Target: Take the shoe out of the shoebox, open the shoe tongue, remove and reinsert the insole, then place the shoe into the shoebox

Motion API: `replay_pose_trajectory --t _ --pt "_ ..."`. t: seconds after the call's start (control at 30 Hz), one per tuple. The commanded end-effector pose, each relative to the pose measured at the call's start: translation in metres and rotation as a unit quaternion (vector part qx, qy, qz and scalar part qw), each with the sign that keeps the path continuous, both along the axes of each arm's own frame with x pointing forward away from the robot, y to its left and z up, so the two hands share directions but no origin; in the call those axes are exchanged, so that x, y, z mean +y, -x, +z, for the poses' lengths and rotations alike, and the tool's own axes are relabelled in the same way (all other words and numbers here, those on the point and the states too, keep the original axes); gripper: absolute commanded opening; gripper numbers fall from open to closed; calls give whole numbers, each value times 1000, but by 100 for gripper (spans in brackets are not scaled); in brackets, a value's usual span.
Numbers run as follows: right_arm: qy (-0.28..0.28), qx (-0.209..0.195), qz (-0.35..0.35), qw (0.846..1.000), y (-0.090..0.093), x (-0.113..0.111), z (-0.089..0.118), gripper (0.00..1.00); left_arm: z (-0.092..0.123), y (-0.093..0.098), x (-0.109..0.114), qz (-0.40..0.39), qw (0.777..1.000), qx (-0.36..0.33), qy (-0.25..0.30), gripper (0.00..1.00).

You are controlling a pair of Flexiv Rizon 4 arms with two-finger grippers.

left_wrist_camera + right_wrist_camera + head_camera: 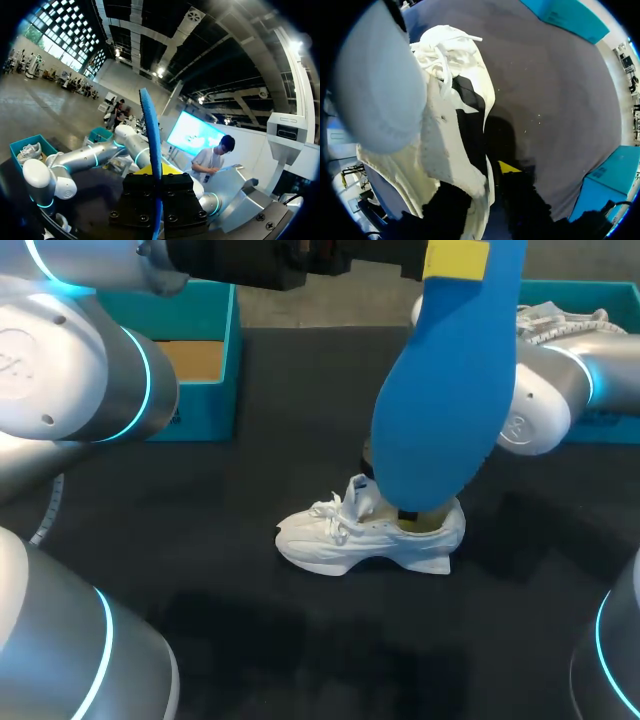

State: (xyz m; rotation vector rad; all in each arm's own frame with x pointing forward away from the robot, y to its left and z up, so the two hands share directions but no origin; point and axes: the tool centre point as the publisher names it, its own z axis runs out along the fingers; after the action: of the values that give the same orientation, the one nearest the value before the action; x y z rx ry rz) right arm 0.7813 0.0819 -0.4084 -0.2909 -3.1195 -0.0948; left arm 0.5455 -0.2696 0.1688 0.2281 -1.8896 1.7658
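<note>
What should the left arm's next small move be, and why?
Probably lower the insole wide end first into the shoe. The left gripper has its jaws shut on the insole, which hangs over the shoe's opening, while the right gripper holds the shoe's rim.

Dark matte bench (200, 570), faint specks on top. Far right: teal box (585, 287) w/ 2nd white shoe (556, 320) lying inside, partly hidden.

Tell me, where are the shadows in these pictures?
Head view: a soft shadow darkens the table just right of the white shoe, beneath the blue insole. Right wrist view: a deeper shadow lies on the table beside the shoe. Left wrist view: none I can make out.
</note>
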Motion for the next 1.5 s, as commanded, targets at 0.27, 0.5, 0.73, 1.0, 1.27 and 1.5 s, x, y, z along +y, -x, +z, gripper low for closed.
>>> replay_pose_trajectory --t 0.27,0.5,0.73,1.0,1.27,1.5 --pt "-5 -1 -7 1000 7 0 1 0 -1 0 0 0 1000 0 0 0" --pt "-9 -5 -49 999 14 -4 17 0 -1 0 0 0 1000 0 0 0" --pt "-11 -3 -116 993 23 -5 36 0 -1 0 0 0 1000 0 0 0" --pt "-15 3 -220 975 36 -1 56 0 -1 0 0 0 1000 0 0 0" --pt "-23 -14 -356 934 61 16 74 0 -1 0 0 0 1000 0 0 0" --pt "-34 -31 -440 897 77 32 71 0 -1 0 0 0 1000 0 0 0"
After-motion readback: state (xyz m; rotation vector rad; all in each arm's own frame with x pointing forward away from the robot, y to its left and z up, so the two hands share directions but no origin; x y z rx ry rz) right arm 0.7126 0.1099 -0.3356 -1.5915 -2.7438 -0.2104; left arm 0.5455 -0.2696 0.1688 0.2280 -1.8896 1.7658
